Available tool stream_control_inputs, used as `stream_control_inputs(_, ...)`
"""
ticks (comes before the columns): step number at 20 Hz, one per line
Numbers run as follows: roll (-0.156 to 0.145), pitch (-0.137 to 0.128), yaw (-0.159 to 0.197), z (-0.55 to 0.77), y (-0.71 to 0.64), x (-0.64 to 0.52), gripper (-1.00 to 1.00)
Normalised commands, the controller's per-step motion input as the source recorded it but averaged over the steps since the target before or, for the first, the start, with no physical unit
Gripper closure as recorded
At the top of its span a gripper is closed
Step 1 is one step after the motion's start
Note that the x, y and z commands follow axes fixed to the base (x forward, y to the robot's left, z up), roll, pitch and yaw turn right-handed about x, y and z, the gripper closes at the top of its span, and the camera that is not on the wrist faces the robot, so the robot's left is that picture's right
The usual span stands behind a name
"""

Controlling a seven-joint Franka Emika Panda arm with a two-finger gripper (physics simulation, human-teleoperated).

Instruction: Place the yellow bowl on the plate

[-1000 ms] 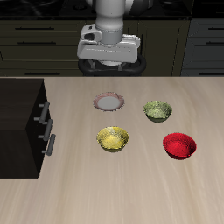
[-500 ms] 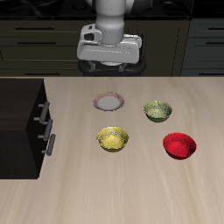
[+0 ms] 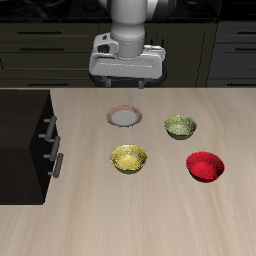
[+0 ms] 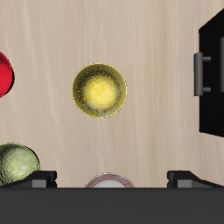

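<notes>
Here, a pale wooden counter [image 3: 150,215] fills most of the scene. A black cabinet [image 3: 22,150] with three grey handles sits along one side of it. The robot arm [image 3: 128,40] hangs above the counter's back edge, its pincer [image 3: 128,82] raised well clear of everything; the wrist view shows both fingers [image 4: 39,178] set wide apart, holding nothing. Four small round dishes lie on the counter. The yellow bowl [image 3: 129,158] sits upright nearer the front edge, apart from the plate [image 3: 124,117], which lies farther back, just below the pincer. An olive-green bowl [image 3: 180,126] rests beside the plate, and a red bowl [image 3: 205,166] beside the yellow bowl.
</notes>
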Motion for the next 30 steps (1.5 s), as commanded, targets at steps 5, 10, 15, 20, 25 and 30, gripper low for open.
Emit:
stream_control_inputs(5,0.002,0.007,0.028,-0.06,0.05,0.24,-1.00)
stream_control_inputs(10,-0.001,0.002,0.016,0.00,0.06,0.28,-1.00)
stream_control_inputs(15,-0.008,-0.002,-0.004,0.06,0.06,0.12,-1.00)
stream_control_inputs(20,-0.012,-0.005,0.003,0.14,-0.02,0.25,-1.00)
stream_control_inputs(25,-0.009,-0.011,0.008,0.10,0.00,0.14,-1.00)
stream_control_inputs(30,-0.011,0.006,0.028,-0.01,0.02,0.23,-1.00)
